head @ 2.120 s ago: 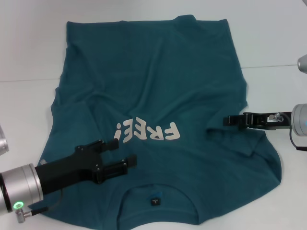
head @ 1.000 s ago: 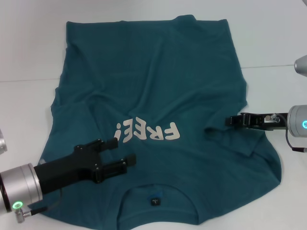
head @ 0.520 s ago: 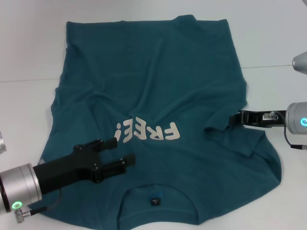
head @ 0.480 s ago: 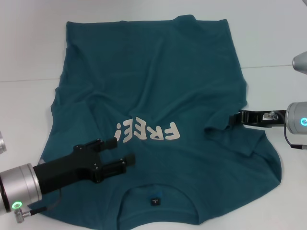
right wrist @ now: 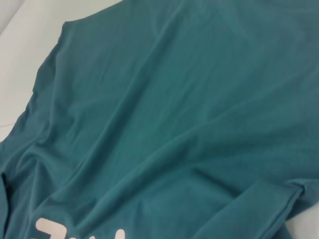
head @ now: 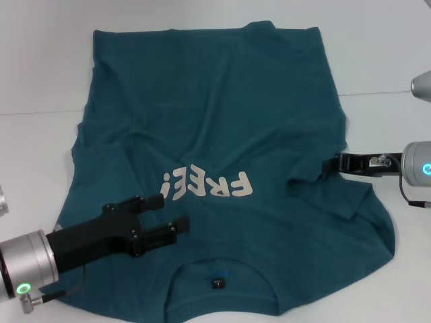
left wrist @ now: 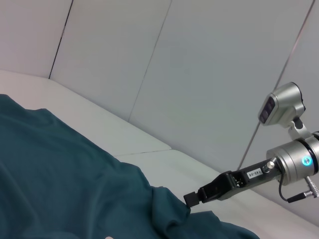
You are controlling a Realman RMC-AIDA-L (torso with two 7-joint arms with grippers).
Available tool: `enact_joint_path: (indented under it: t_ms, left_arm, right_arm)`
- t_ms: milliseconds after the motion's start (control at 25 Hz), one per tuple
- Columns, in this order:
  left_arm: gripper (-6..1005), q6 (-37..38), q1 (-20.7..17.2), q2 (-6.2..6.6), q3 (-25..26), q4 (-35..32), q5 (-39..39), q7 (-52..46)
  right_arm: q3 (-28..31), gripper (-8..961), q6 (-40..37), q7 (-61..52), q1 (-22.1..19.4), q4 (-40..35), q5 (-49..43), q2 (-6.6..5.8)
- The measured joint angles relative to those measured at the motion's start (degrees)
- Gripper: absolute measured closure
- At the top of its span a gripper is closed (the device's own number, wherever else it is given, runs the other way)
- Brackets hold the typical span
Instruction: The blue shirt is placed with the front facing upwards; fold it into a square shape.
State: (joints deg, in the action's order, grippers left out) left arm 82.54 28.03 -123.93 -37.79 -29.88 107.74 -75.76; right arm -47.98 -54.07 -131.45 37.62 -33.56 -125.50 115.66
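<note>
Right gripper (head: pixel 331 164) closed, grip unclear, left gripper (head: pixel 174 214) spread over blue shirt (head: pixel 215 121).

White table (head: pixel 377 54); pale panelled wall (left wrist: pixel 199 74) behind, dark seams.

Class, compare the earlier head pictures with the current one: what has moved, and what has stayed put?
The right pincer has closed and barely shifted, at the blue shirt's right sleeve edge. The left pincer stayed over the shirt's lower left, open. The shirt itself lies as before.
</note>
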Motion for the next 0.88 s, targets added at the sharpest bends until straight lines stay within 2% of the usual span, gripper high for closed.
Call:
enact_joint_path:
  t_ms: [520,880]
  left_arm:
    - [173,-0.1,0.3,0.00,0.0,0.0,0.0,-0.2]
    - [174,-0.2,0.0,0.00,0.1,0.1,0.0,-0.3]
  right_arm:
    - [-0.5,948,0.3,1.2,5.8,0.0,-0.1,0.20]
    - [-5.2,944,5.4,3.1,6.9,0.2,-0.2,1.98]
